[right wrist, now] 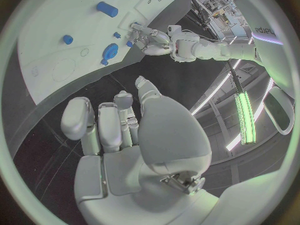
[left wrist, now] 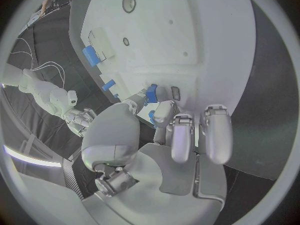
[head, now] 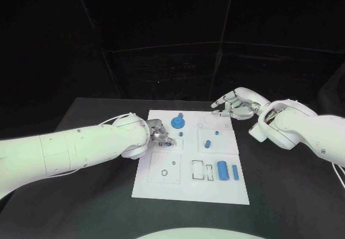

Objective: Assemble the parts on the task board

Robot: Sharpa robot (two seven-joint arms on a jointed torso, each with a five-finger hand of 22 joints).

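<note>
A: Landmark is the task board (head: 193, 186), white plate mid black table (head: 287, 199). Left hand (head: 159, 134)?

B: Over the board's left side, fingers closed round a small blue part (head: 169, 144), tips down at the board. Left wrist view agrees: blue piece (left wrist: 152, 94) pinched at the fingertips (left wrist: 164, 110), above the white surface.

A: Grasping, then. Right hand (head: 236, 105)?

B: Off the board, just past its far right corner, above the table. Fingers loosely curled, apart, nothing in them. Right wrist view shows the same, hand (right wrist: 119, 130) empty, released.

A: Other parts?

B: Blue round part with knob (head: 178, 121) near the board's far edge, just beyond the left hand. Tiny blue piece (head: 181, 133) next to it. Small oblong piece (head: 208, 144) mid-board. Big blue cylinder (head: 223, 171) and a thin blue bar (head: 235, 172) side by side near the board's near right corner.

A: Touching each other?

B: Cylinder and bar close, slight gap. Can't tell more.
</note>
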